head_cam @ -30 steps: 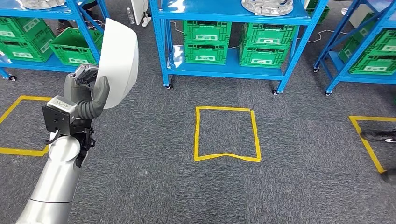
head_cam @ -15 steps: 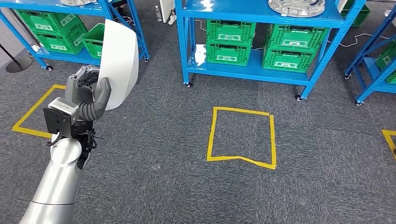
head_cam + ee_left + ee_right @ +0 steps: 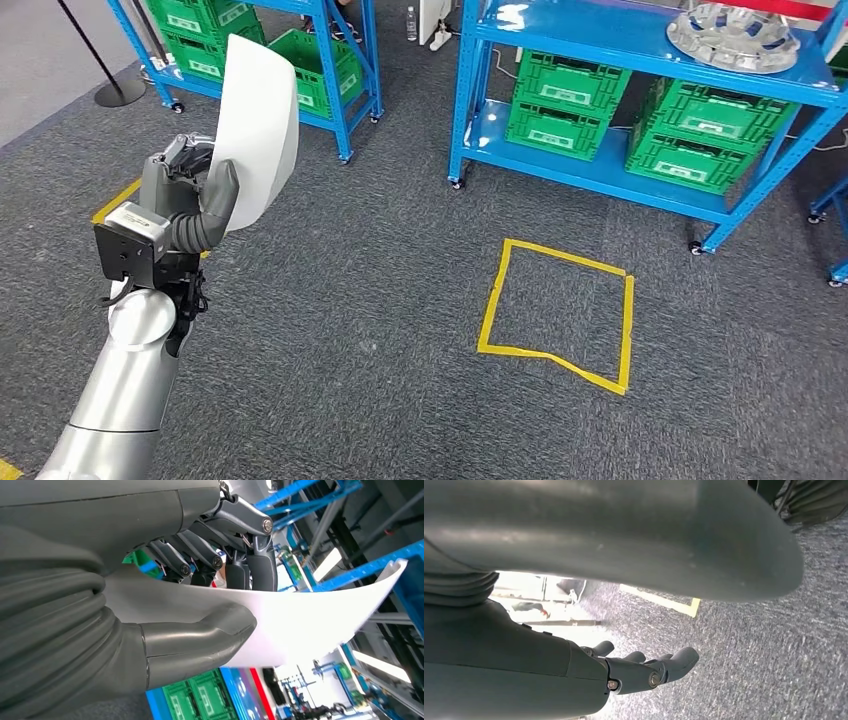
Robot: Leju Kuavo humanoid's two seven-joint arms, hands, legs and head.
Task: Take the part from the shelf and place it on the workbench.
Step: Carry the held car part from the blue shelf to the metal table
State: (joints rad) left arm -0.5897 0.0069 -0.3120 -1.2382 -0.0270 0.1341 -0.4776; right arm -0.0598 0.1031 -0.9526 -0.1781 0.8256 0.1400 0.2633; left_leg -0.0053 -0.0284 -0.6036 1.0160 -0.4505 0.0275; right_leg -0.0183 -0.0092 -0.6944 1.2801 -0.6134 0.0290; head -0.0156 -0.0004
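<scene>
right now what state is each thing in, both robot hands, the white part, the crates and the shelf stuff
left robot hand: raised, thumb and fingers gripping the white part
white curved part: held upright, off the shelf
right robot hand: hanging above the carpet, fingers loosely extended, holding nothing
green crates: stacked on the lower blue shelf
silver round part: resting on the upper shelf
yellow tape square: stuck to the carpet

The camera has turned left; shelves point(image 3: 640, 60) shifted right.
</scene>
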